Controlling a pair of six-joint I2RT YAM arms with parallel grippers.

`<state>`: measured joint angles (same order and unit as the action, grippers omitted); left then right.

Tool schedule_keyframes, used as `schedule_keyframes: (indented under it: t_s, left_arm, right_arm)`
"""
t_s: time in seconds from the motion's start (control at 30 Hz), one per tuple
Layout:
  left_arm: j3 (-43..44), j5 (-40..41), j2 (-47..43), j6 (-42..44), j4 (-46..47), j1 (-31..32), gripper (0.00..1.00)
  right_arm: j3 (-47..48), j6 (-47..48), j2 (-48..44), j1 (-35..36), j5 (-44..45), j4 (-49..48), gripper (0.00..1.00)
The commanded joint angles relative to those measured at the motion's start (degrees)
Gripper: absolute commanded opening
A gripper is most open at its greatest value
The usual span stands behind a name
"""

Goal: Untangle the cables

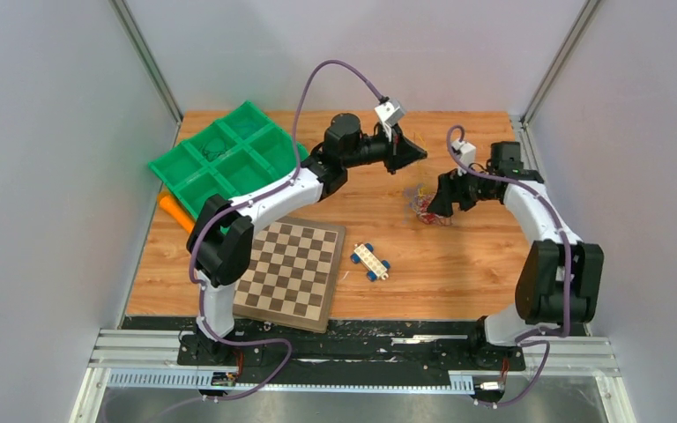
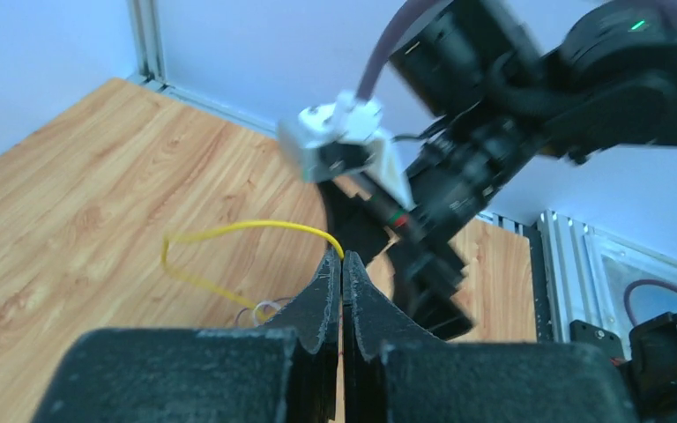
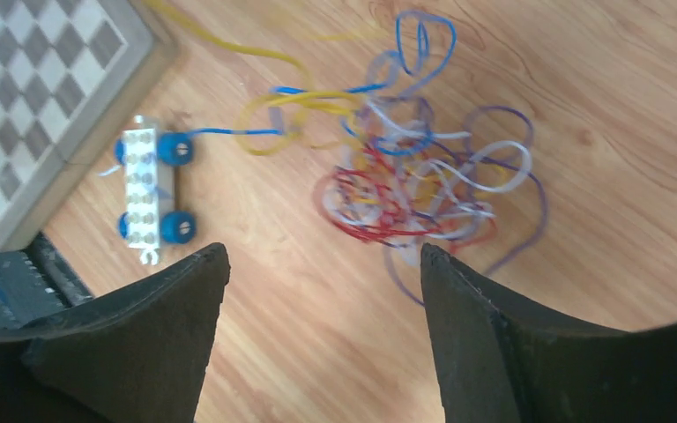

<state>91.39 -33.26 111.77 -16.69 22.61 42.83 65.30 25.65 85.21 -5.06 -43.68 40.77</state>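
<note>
Nearest the arm bases, a chessboard point(image 1: 291, 273) lies flat on the wooden table point(image 1: 458, 273), left of centre. Just beside its right edge, a small white brick car point(image 1: 370, 262) with blue wheels rests on the tabletop.

Beyond the car, right of centre, the cables point(image 3: 414, 189) hang above the table as a loose knotted clump of red, white, purple, blue and yellow strands. One blue strand reaches towards the car. The right gripper point(image 3: 324, 264) is at the right side of this clump. Its fingers are spread wide and nothing lies between them.

Farther back, the left gripper point(image 2: 342, 264) is raised above the table near the clump. Its fingers are pressed fully together. A yellow strand point(image 2: 229, 227) ends at the seam between the fingertips, pinched there. From that point it arcs out to the left and bends back down towards the wood.

At the far left, a green compartment tray point(image 1: 229, 159) sits on the table. An orange object point(image 1: 174, 211) shows at its near left edge.
</note>
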Motion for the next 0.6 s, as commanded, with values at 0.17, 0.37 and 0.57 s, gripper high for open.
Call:
schedule_keyframes:
  t_s: [0.17,0.37,0.57]
  left_arm:
    - [6.01,-2.02,-3.48,-7.74,-9.16,-2.66,0.0]
    - [6.79,-1.25,-5.78,-8.96,-12.98,-4.1,0.0]
    - [1.44,-1.08,-6.13,-11.45,-11.82,-4.86,0.0]
  right_arm:
    - [4.02,-3.91,18.81,8.71,10.15,-18.4,0.55]
    - [4.0,-5.14,18.99,9.22,6.24,-20.3,0.64]
    - [-3.82,2.18,6.38,3.37,-3.73,-20.57,0.9]
